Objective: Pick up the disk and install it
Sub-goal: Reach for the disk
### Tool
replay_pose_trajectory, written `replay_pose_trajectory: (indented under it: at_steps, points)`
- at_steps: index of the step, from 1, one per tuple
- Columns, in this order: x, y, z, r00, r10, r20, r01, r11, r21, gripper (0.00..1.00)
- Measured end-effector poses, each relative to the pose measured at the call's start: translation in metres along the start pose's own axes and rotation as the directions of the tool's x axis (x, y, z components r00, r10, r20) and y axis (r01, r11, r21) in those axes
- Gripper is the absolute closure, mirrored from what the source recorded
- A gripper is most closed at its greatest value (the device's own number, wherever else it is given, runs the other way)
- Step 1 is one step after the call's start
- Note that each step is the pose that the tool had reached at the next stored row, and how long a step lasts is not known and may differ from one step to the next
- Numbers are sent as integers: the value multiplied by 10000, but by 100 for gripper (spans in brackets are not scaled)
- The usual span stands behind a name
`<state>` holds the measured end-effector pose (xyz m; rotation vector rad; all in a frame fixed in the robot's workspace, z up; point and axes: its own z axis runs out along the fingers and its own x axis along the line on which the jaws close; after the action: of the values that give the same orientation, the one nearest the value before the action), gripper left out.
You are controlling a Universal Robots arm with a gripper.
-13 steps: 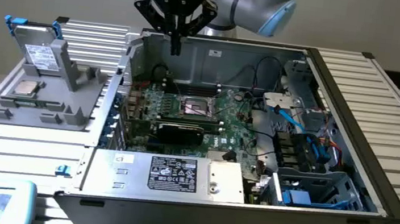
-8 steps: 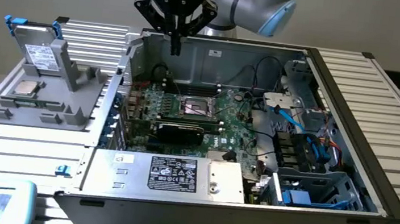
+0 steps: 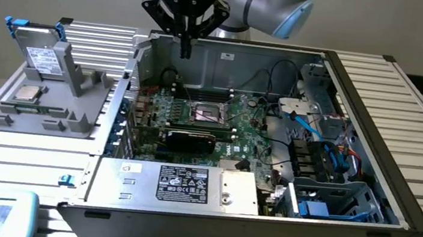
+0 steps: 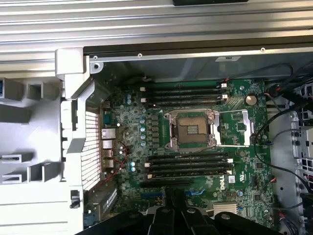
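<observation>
The disk, a silver drive with a white label in a blue carrier, stands upright at the back of the grey fixture on the exterior view's left, outside the computer case. My gripper hangs high over the rear of the open case, well to the right of the disk and apart from it. Its fingers are shut together with nothing between them. In the wrist view the gripper looks straight down on the motherboard, near the empty processor socket.
A square silver processor chip lies on the fixture in front of the disk. Inside the case are the power supply, a graphics card, cables and a drive cage holding a blue-framed unit. Ribbed metal table surface surrounds the case.
</observation>
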<state>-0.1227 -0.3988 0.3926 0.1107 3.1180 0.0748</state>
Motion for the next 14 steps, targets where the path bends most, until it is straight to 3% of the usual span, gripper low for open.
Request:
replay_pose_trajectory:
  at_steps: [14]
  points:
    - [614, -41, -7, 10000, -2, 0, 2, 10000, -1, 89]
